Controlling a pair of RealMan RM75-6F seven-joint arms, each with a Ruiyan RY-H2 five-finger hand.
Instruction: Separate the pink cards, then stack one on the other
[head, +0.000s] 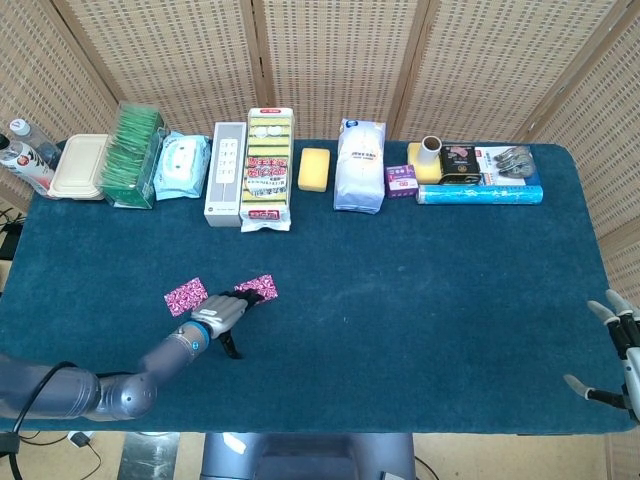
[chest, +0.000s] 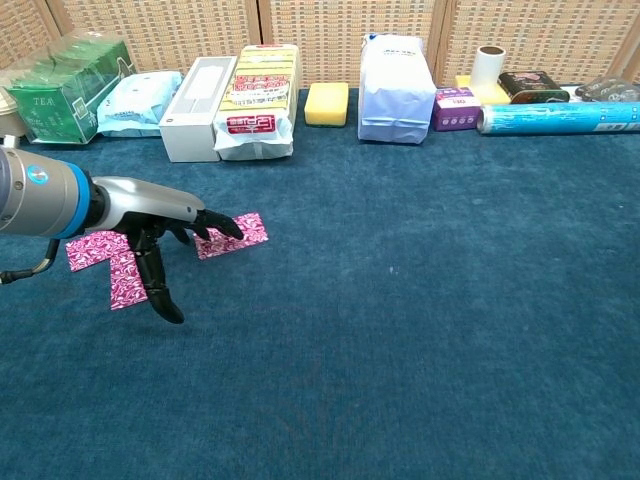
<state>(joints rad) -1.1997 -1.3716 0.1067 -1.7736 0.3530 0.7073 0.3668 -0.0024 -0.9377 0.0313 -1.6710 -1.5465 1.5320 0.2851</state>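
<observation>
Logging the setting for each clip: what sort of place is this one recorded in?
Probably a staged test or lab setup rather than a home: a table under blue felt, woven screens closing it off behind, and assorted household goods lined along the far edge, such as a sponge and a white bag.

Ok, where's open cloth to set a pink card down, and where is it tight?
Bare cloth runs from the left hand and the pink cards rightward to the right hand, in front of the back row. That row is packed, from the tea box to the blue roll.
</observation>
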